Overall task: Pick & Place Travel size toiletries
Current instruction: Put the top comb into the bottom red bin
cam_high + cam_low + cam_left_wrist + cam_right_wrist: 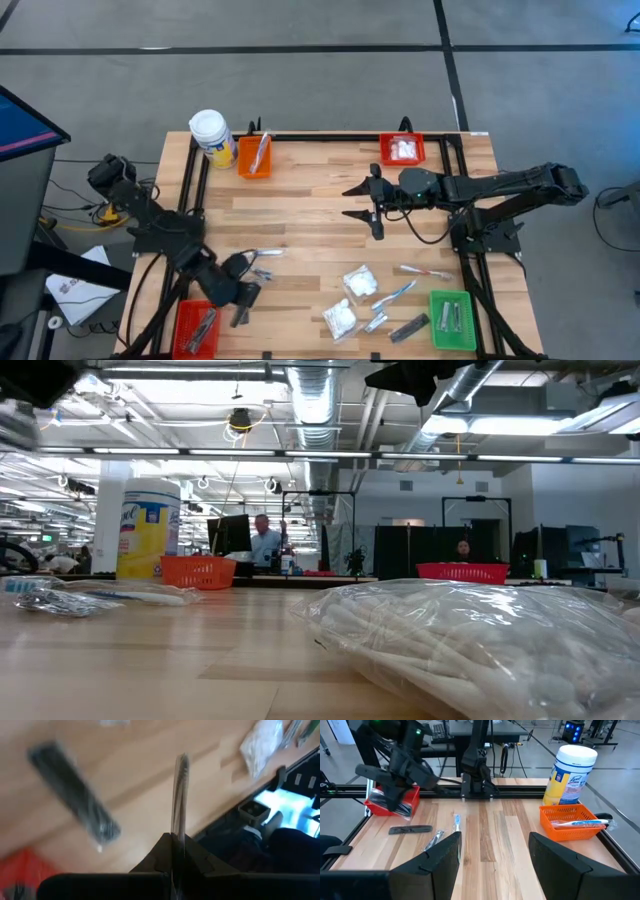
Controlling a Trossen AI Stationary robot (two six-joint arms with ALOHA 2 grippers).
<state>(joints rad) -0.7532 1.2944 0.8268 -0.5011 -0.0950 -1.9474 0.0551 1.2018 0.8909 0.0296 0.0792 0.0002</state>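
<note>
My left gripper [243,292] hovers near the table's front left, beside the red bin [195,328], and is shut on a thin dark grey flat bar in clear wrap [180,795]. A second dark bar [75,805] lies flat on the wood under it. Loose toiletries lie on the table: white packets [360,280], toothbrushes [422,271], silvery sachets [266,254] and another dark bar [408,327]. My right gripper [365,205] hangs open over the table's middle with nothing between its fingers. My left gripper pinches one end of the wrapped bar [176,834] between its two fingers. The bar sticks out past the fingertips, showing edge-on in the wrist view. The fingers slant downward, and the bar [402,809] hangs clear of the table next to the red bin.
An orange bin [253,155] holding a toothbrush and a yellow jar [211,135] stand at the far left. A red bin with white packets [402,150] is at the far right, and a green bin [452,320] at the near right. Black rails [320,136] frame the table.
</note>
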